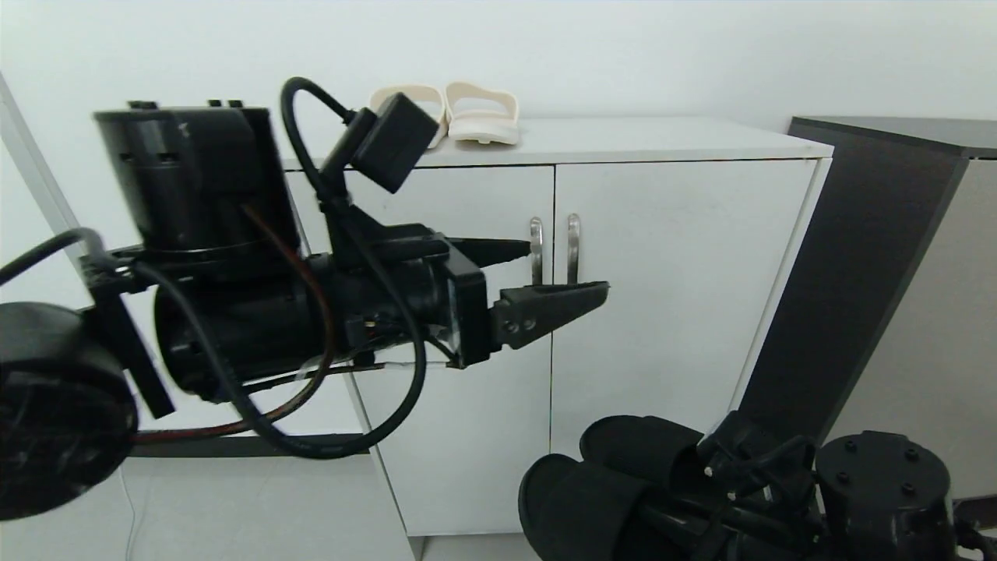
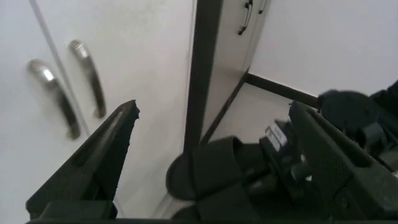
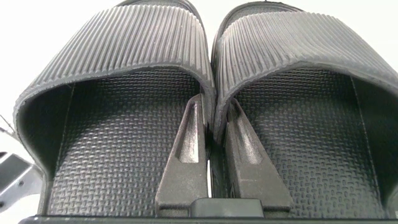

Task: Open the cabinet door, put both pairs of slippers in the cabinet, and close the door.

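The white cabinet [image 1: 670, 257] has both doors shut, with two metal handles [image 1: 573, 248] at the centre seam. A cream pair of slippers [image 1: 475, 113] lies on its top. My left gripper [image 1: 565, 271] is open just in front of the handles, its upper finger tip by the left handle [image 1: 536, 249]. In the left wrist view the handles [image 2: 53, 93] appear beyond the open left gripper [image 2: 214, 111]. A black pair of slippers [image 1: 615, 483] hangs low in front of the right door. My right gripper [image 3: 211, 155] is shut on the black slippers [image 3: 124, 124], pinching their adjoining inner walls.
A dark grey cabinet [image 1: 880, 273] stands against the white cabinet's right side. A white wall is behind. To the left of the cabinet is a pale floor with a dark skirting strip [image 1: 234, 446].
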Available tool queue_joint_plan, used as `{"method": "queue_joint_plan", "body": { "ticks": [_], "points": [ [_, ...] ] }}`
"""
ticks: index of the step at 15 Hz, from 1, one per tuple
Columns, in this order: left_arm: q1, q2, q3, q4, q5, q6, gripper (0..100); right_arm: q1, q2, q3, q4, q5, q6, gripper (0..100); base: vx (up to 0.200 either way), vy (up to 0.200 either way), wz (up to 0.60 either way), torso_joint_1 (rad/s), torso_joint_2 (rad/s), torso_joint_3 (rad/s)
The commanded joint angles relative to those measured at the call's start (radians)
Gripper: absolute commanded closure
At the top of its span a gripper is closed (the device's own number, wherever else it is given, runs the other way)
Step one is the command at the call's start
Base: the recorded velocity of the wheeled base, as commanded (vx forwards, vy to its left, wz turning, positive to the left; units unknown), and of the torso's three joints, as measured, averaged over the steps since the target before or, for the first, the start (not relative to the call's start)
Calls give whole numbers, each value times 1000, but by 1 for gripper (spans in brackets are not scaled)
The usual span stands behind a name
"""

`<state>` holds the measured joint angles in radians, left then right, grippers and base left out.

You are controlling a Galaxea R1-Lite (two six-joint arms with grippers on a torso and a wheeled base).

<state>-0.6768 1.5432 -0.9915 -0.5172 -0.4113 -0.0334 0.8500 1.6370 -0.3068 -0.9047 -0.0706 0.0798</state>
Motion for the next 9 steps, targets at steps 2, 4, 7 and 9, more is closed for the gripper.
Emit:
{"method": "queue_joint_plan", "body": {
  "ticks": [2, 4, 7, 9],
  "points": [
    [-27, 130, -102, 17, -47, -39, 0, 1, 10, 2, -2, 0, 0, 100, 0, 0, 0, 0, 0, 0],
    [5, 153, -128, 14, -161, -123, 0, 0, 10, 2, -10, 0, 2, 100, 0, 0, 0, 0, 0, 0],
    [29, 155, -153, 14, -225, -191, 0, 0, 14, 2, -10, 2, 6, 100, 0, 0, 0, 0, 0, 0],
    [34, 193, -180, 14, -216, -207, 0, 0, 14, 5, -10, 3, 6, 100, 0, 0, 0, 0, 0, 0]
  ]
}}
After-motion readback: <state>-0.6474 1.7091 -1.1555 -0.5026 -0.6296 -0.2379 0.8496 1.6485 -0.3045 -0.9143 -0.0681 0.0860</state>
